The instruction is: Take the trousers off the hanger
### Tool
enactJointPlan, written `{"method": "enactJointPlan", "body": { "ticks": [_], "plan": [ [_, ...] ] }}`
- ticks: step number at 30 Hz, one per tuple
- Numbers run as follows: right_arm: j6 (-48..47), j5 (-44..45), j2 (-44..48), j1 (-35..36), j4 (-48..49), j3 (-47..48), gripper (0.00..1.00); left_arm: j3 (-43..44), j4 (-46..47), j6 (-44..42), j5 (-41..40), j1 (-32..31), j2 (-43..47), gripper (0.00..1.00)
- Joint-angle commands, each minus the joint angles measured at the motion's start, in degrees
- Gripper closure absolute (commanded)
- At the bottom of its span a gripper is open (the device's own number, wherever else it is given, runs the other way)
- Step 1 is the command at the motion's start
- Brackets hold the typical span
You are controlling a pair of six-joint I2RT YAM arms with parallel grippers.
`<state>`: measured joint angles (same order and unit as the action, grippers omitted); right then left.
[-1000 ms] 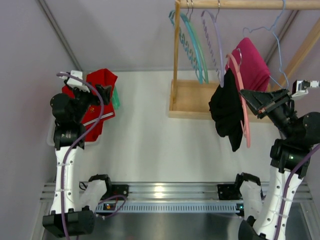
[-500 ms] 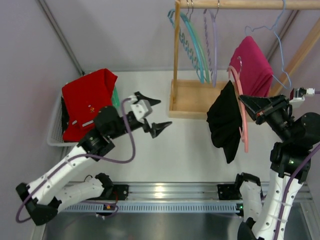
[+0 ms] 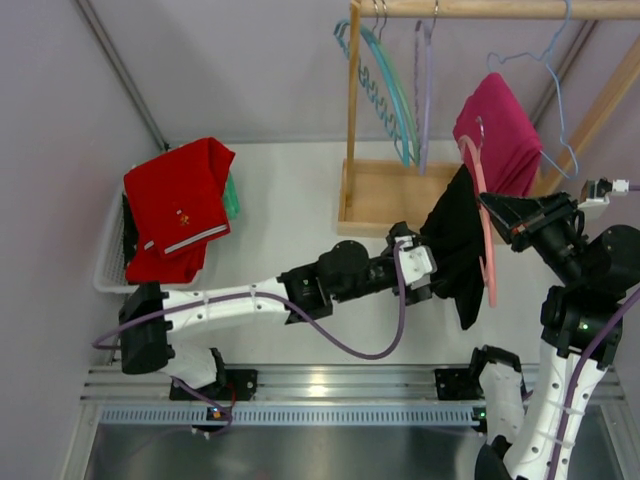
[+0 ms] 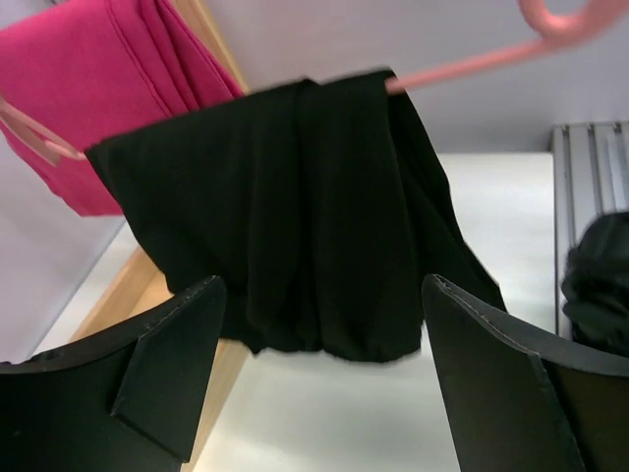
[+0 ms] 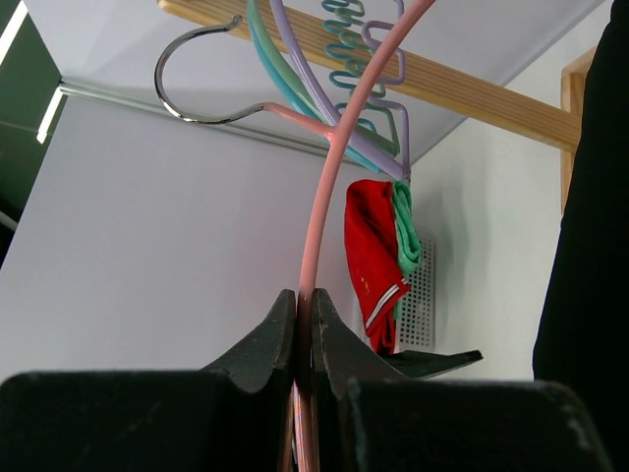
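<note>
Black trousers (image 3: 455,240) hang folded over the bar of a pink hanger (image 3: 484,215), straight ahead of our left claw (image 4: 322,287). That claw stands wide. In its wrist view one finger (image 4: 162,369) shows at each side, its tip above the cloth's lower edge. The cloth seems to lie just beyond the tips, though we cannot tell whether it touches them.

Our right claw (image 5: 303,295) is pinched tight on the hanger's thin pink rod, which runs up out of the jaws and curves away overhead. From above, this claw grips the hanger on the side away from the left claw, so the trousers sit between our two claws.

Just beyond the right claw's hold, a magenta garment (image 3: 500,130) hangs on the wooden rack (image 3: 352,100). Well behind the left claw, back past its arm, a red shirt (image 3: 175,205) lies draped over a white basket (image 3: 108,265).
</note>
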<state>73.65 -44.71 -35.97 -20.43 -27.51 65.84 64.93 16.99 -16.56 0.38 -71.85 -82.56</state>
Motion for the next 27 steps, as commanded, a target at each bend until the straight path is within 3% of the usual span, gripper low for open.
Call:
{"method": "enactJointPlan", "body": {
  "ticks": [1,17,27],
  "plan": [
    [0.09,-0.55,1.07,-0.67,6.76,3.94,1.00,5.47,10.60,2.23,-3.55,-0.39,-2.59,0.14],
    [2.03,-0.73,0.37,-0.67,7.47,4.12,1.00,13.55,14.47,3.29,-3.37,-1.80,-12.18,0.20],
    [2.11,-1.35,0.37,-0.67,7.82,3.77,1.00,11.89,16.93,0.65,-4.25,-0.57,-13.33,0.42]
  ]
}}
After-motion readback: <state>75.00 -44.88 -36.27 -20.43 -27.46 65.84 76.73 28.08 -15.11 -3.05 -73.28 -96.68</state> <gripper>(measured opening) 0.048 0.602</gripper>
